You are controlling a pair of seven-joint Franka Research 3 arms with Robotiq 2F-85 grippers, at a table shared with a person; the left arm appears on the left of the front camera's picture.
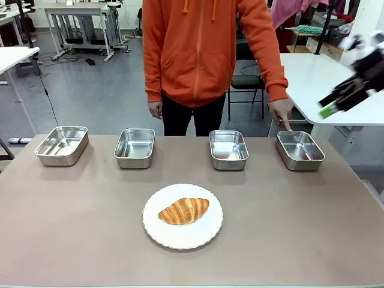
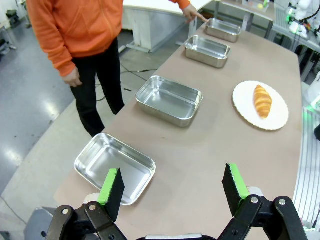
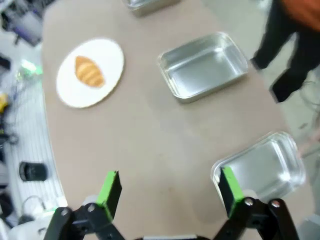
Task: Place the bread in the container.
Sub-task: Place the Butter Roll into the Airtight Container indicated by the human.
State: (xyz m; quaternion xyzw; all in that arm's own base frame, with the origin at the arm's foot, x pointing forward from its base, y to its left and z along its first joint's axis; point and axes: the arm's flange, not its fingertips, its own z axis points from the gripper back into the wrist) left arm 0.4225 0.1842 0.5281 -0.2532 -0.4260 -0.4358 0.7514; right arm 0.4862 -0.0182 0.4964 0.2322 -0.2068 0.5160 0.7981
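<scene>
Golden-brown glossy crescent croissant (image 1: 183,211), centred on round white scalloped plate (image 1: 210,231), is judged light, soft and crushable, best taken gently across its thick middle; left gripper (image 2: 172,177) and right gripper (image 3: 169,182) are held wide open, empty.

Inside a robotics laboratory: a brown table (image 1: 288,240) stands on a polished grey floor (image 1: 102,96) among white workbenches (image 1: 312,75) on metal frames. A black cable (image 1: 47,96) trails across the floor, and the right gripper (image 1: 328,109) of a white robot arm hangs near the table's far right corner.
</scene>
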